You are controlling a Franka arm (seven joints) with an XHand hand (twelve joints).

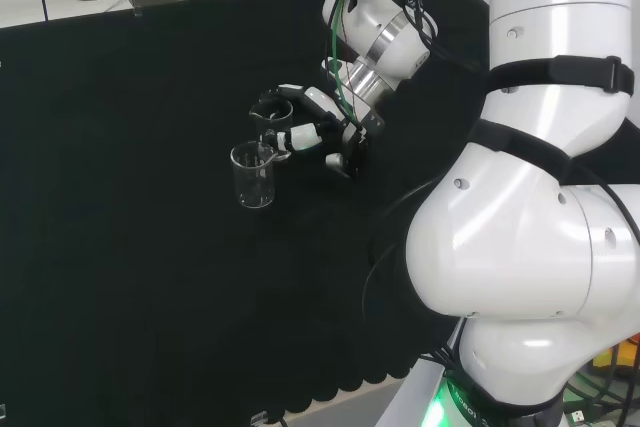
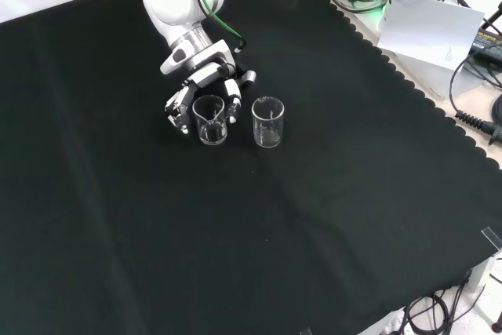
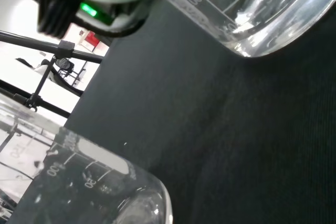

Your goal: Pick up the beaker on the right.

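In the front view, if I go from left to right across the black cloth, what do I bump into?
The hand, then the beaker in front of its fingers, then the second beaker standing apart.

Two clear glass beakers stand on one black cloth (image 2: 118, 217). In the front view the first beaker (image 2: 211, 120) is on the left, with the hand behind it, and the second beaker (image 2: 267, 121) is just beside it on the right. In the head view the same two are one behind the other: one beaker (image 1: 253, 175) nearer to the camera and one (image 1: 272, 115) farther. The wrist view also shows two beakers with printed scale lines, one (image 3: 79, 182) close and one (image 3: 257, 9) beyond. There is one robot arm (image 1: 530, 197) and one hand (image 2: 205, 88). Beside the cloth in the front view lies one white sheet of paper (image 2: 431, 29).
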